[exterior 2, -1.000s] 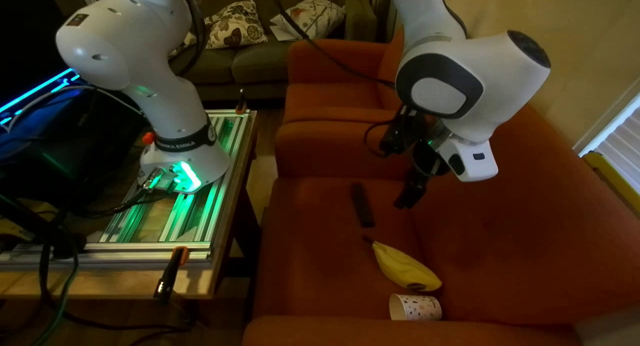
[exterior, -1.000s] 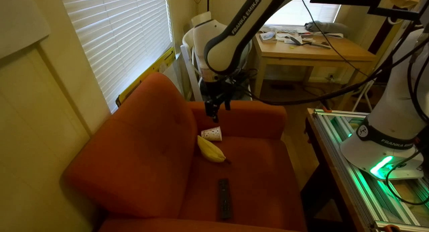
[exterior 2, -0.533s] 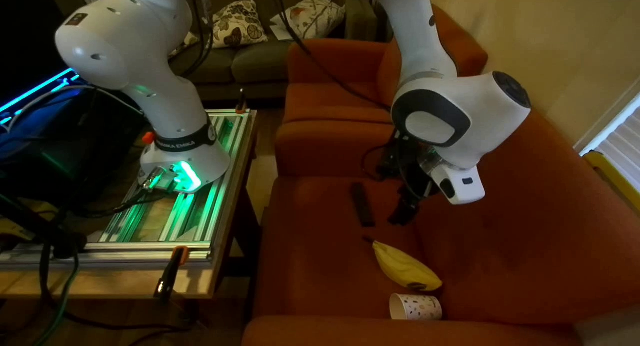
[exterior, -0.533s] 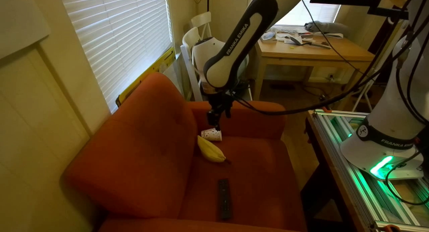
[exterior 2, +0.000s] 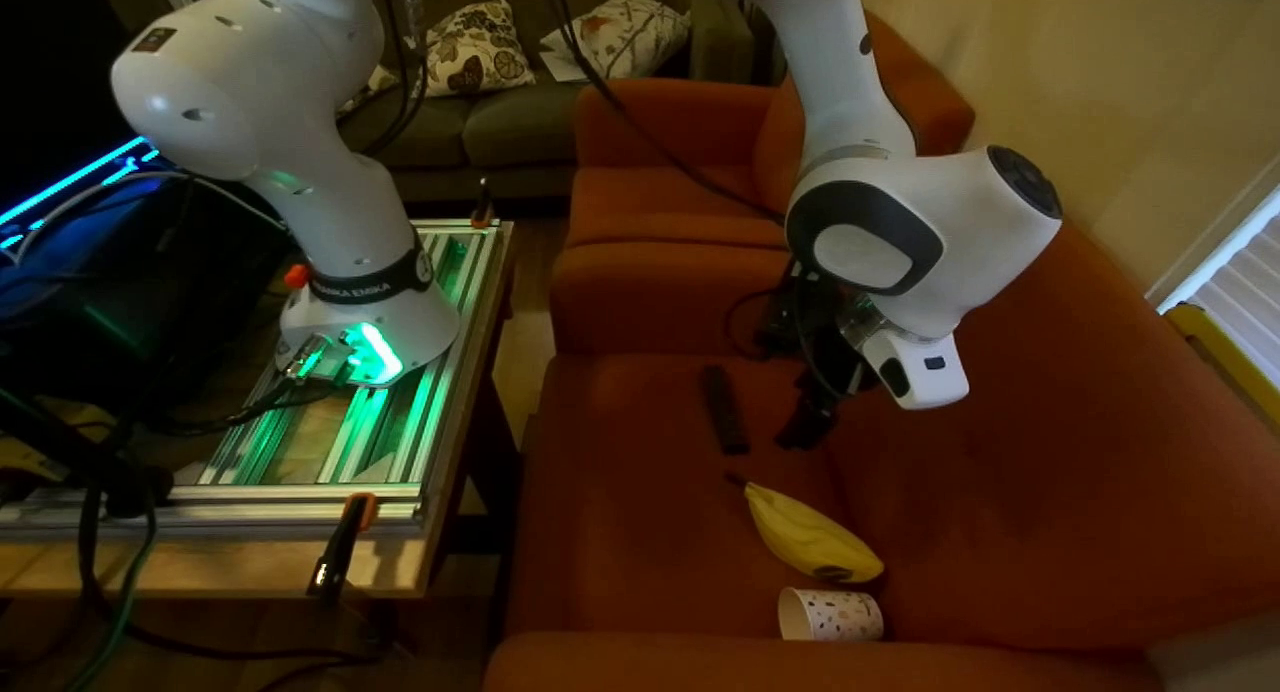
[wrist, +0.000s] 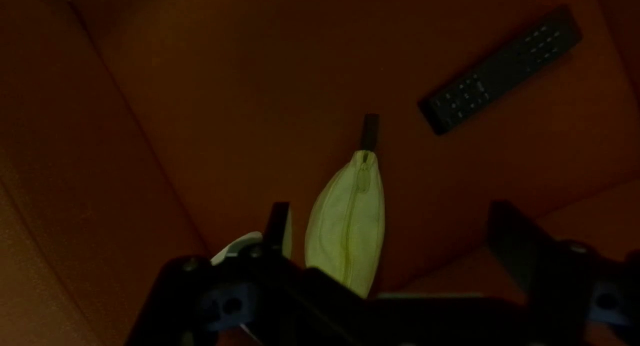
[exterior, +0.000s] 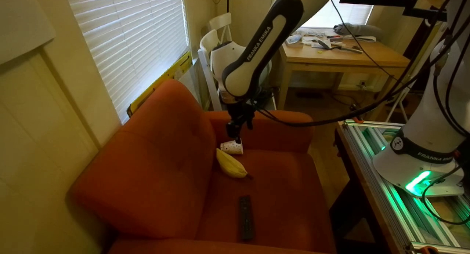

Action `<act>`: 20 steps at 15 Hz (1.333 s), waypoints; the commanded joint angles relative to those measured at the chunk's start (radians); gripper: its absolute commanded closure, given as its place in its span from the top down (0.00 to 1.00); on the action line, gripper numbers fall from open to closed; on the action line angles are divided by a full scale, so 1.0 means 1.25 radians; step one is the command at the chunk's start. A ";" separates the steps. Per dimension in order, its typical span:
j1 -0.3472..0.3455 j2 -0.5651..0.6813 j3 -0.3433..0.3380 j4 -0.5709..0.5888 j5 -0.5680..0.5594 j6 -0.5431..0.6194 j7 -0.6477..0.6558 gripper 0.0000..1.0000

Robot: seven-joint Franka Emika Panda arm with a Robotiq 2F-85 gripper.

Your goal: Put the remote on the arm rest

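A speckled white tapered cup [exterior 2: 840, 614] lies sideways just beside a yellow banana-shaped zippered fabric pouch [wrist: 347, 223]; the slim black rectangular remote [wrist: 500, 71] rests on the rust-orange fabric seat [exterior 2: 620, 522]. The jaws stand wide apart.

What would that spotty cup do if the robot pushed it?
The cup would probably roll, since it's round and lying on its side. It likely wouldn't go far: the yellow banana and arm rest are close by. It looks thin-walled, so it may be light and squash easily.
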 commanded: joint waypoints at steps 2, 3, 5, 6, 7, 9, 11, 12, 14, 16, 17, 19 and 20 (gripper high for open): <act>0.029 0.085 0.004 0.070 0.004 -0.062 0.090 1.00; 0.043 0.100 0.003 0.077 0.004 -0.063 0.119 1.00; 0.065 0.122 0.008 0.086 0.008 -0.076 0.160 1.00; 0.075 0.135 0.013 0.089 0.007 -0.081 0.171 1.00; 0.083 0.143 0.021 0.091 0.007 -0.090 0.169 1.00; 0.097 0.153 0.037 0.089 0.014 -0.093 0.172 1.00; 0.108 0.162 0.049 0.087 0.019 -0.092 0.175 1.00; 0.106 0.165 0.059 0.081 0.020 -0.081 0.155 1.00; 0.113 0.154 0.052 0.069 0.010 -0.076 0.157 1.00; 0.114 0.157 0.060 0.069 0.010 -0.076 0.149 1.00; 0.114 0.157 0.061 0.069 0.010 -0.076 0.148 1.00; 0.112 0.157 0.061 0.069 0.010 -0.076 0.146 1.00; 0.112 0.157 0.061 0.069 0.010 -0.076 0.145 1.00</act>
